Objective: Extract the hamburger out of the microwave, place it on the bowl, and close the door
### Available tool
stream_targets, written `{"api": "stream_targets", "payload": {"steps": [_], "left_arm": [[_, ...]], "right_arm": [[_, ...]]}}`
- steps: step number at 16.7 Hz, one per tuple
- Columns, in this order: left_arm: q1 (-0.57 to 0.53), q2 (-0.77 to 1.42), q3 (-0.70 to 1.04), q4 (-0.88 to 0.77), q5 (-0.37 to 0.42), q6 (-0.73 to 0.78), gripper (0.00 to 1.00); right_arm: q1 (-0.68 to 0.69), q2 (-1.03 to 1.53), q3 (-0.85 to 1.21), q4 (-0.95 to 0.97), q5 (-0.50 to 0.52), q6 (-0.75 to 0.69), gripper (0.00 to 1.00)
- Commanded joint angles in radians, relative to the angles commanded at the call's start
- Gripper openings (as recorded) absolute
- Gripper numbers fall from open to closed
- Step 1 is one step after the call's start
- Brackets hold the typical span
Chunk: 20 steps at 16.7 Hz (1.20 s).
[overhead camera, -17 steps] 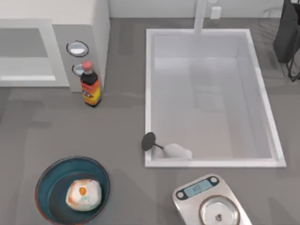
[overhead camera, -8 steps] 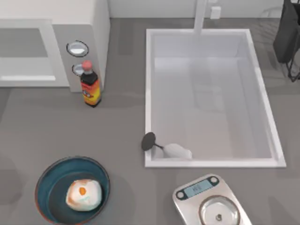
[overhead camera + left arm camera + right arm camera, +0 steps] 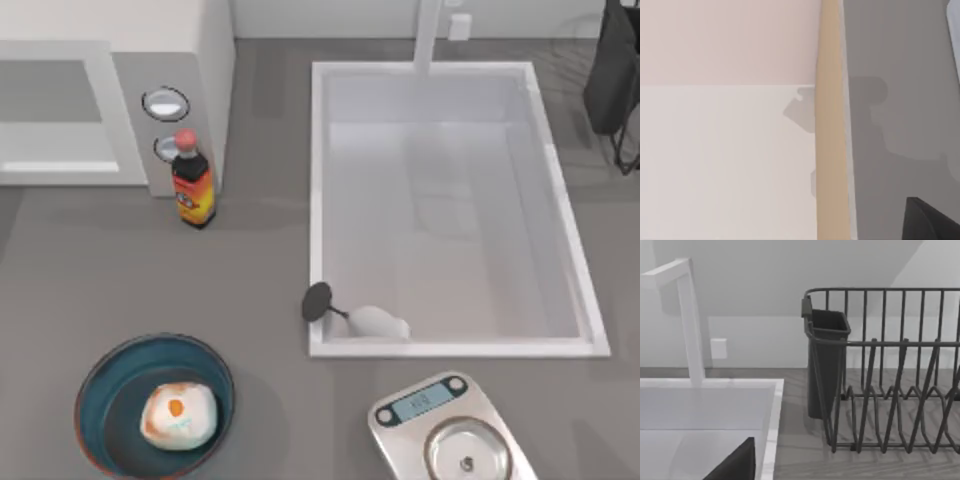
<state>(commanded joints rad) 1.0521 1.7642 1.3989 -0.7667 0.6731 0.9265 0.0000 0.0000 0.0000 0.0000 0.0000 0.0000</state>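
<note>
Hamburger in the bowl, microwave door shut, both arms drawn back

Closest to the left gripper (image 3: pixel 935 225), seen as a dark sliver at the edge of its wrist view, is grey tabletop (image 3: pixel 890 75) and the table's tan edge strip (image 3: pixel 829 125), with a pale surface beyond. Nearest the right gripper (image 3: pixel 735 465), also a dark sliver, is the white rim of the sink (image 3: pixel 771 430); farther from it rise the faucet (image 3: pixel 690 320) and the dark wire dish rack (image 3: pixel 900 370). Whether either gripper is spread or pressed together cannot be told. From above, the hamburger (image 3: pixel 178 417) rests inside the bowl (image 3: pixel 95 385) at the table's near left, well apart from the scale (image 3: pixel 400 425). Farther back a sauce bottle (image 3: pixel 192 185) stands just before the microwave (image 3: pixel 135 120), whose door (image 3: pixel 50 110) lies flush with its front.
</note>
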Motion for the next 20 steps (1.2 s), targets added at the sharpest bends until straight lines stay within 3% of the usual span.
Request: {"api": "stream_targets", "payload": {"steps": [5,12,20], "left_arm": [[-0.003,0.012,-0.034,0.041,-0.003,0.000,0.00],[0.002,0.106,-0.239,0.352,0.002,0.004,0.00],[-0.024,0.076,-0.304,0.402,-0.009,-0.020,0.00]], "right_arm": [[0.000,0.000,0.000,0.000,0.000,0.000,1.00],[0.000,0.000,0.000,0.000,0.000,0.000,1.00],[0.000,0.000,0.000,0.000,0.000,0.000,1.00]]}}
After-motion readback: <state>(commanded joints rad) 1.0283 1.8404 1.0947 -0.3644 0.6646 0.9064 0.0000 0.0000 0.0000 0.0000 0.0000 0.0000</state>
